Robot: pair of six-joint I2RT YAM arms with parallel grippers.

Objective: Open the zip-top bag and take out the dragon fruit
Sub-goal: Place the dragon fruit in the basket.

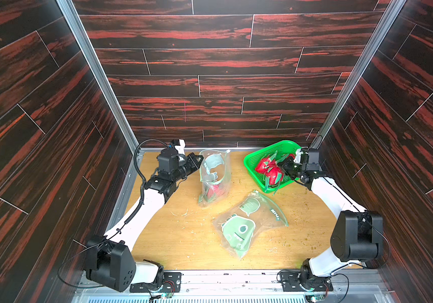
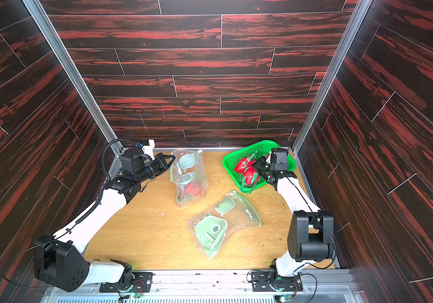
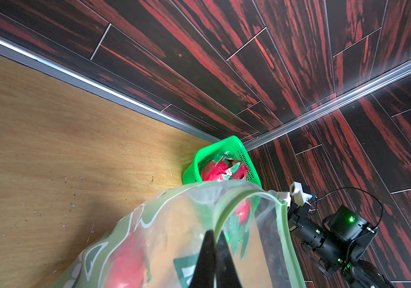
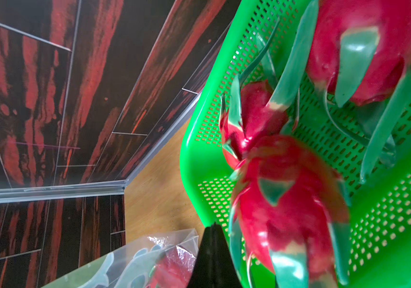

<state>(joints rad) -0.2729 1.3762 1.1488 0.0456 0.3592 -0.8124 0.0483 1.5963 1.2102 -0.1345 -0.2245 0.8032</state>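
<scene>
Both top views hang high over the near edge and look steeply down toward the far wall, taking in the whole table (image 1: pixel 184 241) (image 2: pixel 144 236) from well back. The left wrist camera sits tight behind the left gripper (image 3: pixel 213 239), right up against the standing bag (image 3: pixel 174 224), and faces right across the far table to the green basket (image 3: pixel 194 162). The right wrist camera, close over that basket behind the right gripper (image 4: pixel 213 232), faces left along the far wall, so both wrist views share basket, dragon fruit (image 4: pixel 286 212) and bag.
</scene>
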